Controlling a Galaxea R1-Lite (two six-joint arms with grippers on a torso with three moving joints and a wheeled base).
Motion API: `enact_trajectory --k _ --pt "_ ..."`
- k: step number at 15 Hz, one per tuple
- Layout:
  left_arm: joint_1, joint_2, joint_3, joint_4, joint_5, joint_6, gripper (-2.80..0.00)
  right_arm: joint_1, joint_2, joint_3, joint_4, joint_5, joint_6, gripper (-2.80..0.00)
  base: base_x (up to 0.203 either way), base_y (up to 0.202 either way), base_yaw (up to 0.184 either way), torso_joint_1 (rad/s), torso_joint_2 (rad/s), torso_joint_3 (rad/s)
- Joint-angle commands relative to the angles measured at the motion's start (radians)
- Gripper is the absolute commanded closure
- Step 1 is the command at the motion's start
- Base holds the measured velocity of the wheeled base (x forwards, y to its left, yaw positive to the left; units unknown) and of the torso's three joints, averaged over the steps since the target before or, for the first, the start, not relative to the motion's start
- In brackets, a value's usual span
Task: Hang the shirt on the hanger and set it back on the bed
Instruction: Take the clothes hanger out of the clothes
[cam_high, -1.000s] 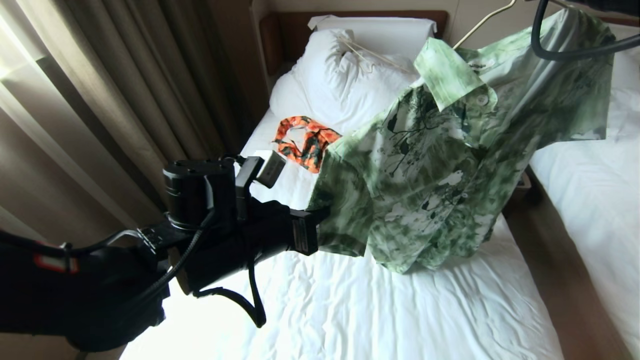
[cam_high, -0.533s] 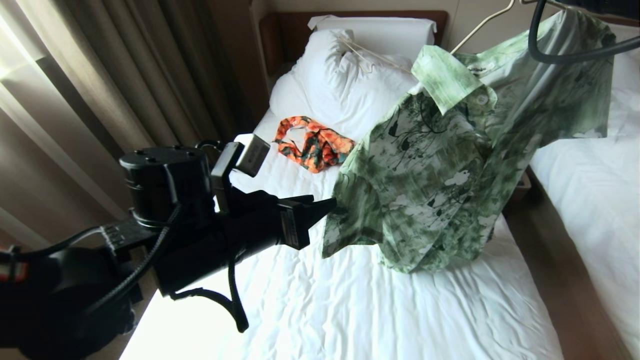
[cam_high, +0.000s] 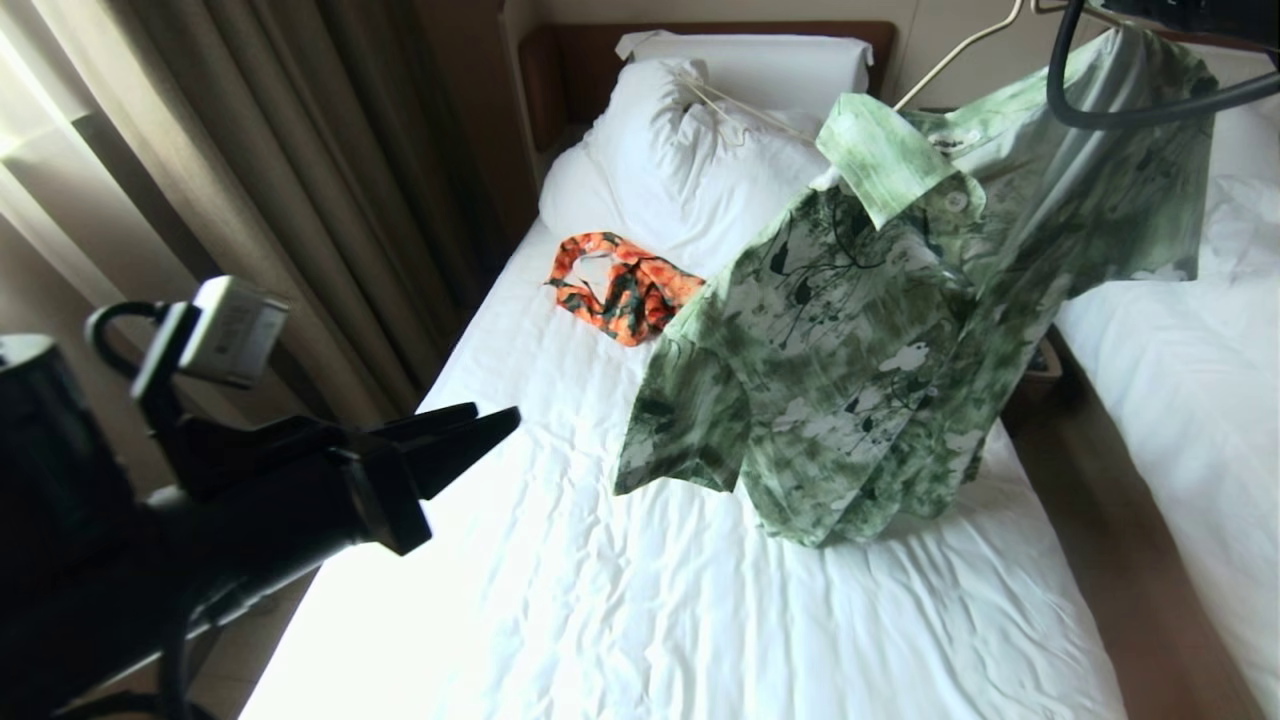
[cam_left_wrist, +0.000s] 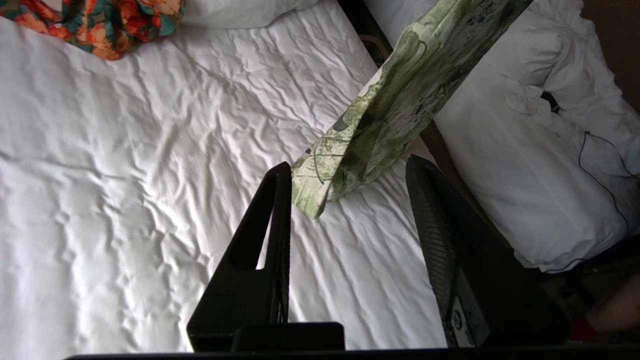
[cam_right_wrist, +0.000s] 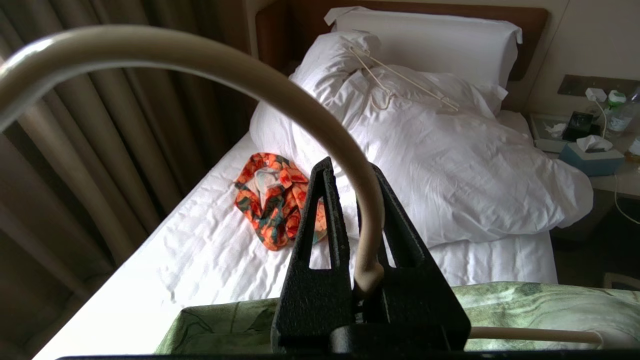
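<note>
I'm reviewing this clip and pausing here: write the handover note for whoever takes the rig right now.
Right gripper: shut on the hanger by its hook, holding it up in the air.
Left gripper: open, empty, off to the left of the shirt, touching nothing.
Shirt hangs on the hanger, its hem brushing the bed; a spare hanger and an orange patterned garment lie near the pillow.
Done: shirt appears hung.
Left: lower hanger and shirt onto the bed, then release.
</note>
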Motion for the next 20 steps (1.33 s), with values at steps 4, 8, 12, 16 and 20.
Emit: enact_trajectory --k 4,8,12,16,20 --pt "0.111 -0.467 0.071 0.273 0.006 -0.004 0.00 0.018 0.040 -0.004 -0.296 -0.011 0.015 0.00 0.000 0.000 0.000 0.000 0.00 0.000" --pt "0.141 -0.697 0.082 0.498 0.099 -0.051 0.00 0.038 0.031 -0.004 -0.381 -0.035 0.007 0.00 0.000 0.000 0.000 0.000 0.00 0.000" --pt "0.255 -0.824 0.095 0.641 0.189 -0.063 0.00 0.051 0.010 -0.004 -0.382 -0.034 0.004 0.00 0.000 0.000 0.000 0.000 0.00 0.000" --pt "0.355 -0.883 0.098 0.679 0.191 -0.081 0.00 0.051 0.002 -0.003 -0.381 -0.032 0.004 0.00 0.000 0.000 0.000 0.000 0.00 0.000" --pt "0.385 -0.917 0.097 0.713 0.201 -0.174 0.00 0.049 -0.009 -0.003 -0.380 -0.029 -0.002 0.00 0.000 0.000 0.000 0.000 0.00 0.000"
